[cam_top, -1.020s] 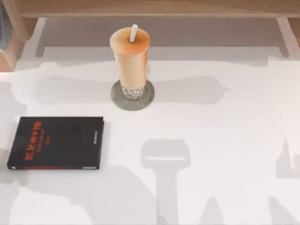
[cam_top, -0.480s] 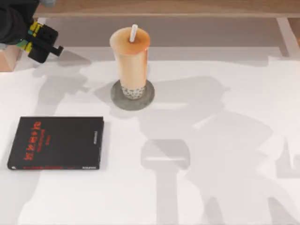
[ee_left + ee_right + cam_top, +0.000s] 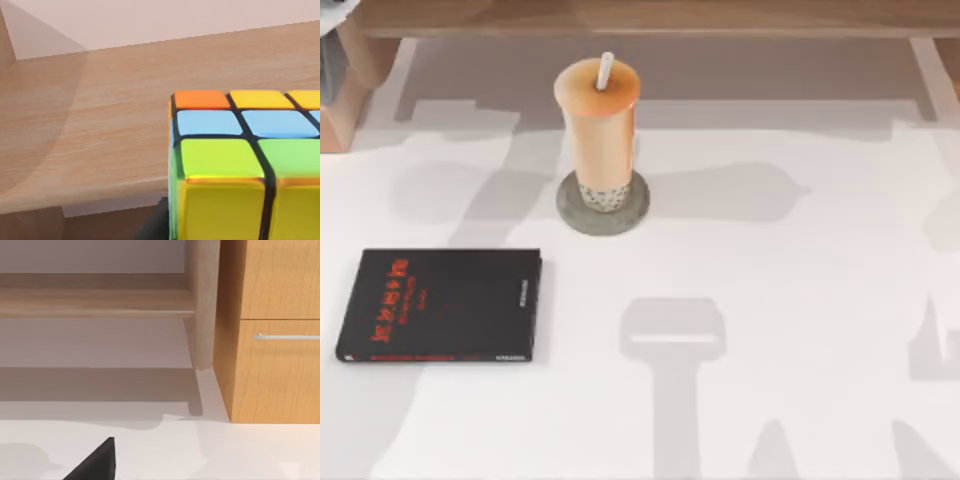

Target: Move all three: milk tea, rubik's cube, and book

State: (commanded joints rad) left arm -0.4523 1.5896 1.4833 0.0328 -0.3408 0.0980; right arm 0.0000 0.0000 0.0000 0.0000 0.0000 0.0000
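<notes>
White tabletop (image 3: pixel 800 300) under you, a wooden shelf (image 3: pixel 650 15) running along its far edge. Your milk tea (image 3: pixel 599 125) stands upright on a round grey coaster (image 3: pixel 570 208) near that far edge, a little left of centre. A black book with red lettering (image 3: pixel 440 304) lies flat near the left edge, well apart from the cup. The whole right half is bare, open room. In your left wrist view the rubik's cube (image 3: pixel 245 165) sits close up over a wooden shelf board, right by its front lip. Whether either gripper is apart or together, you cannot tell. Right wrist view faces a wooden drawer cabinet (image 3: pixel 275 330).
</notes>
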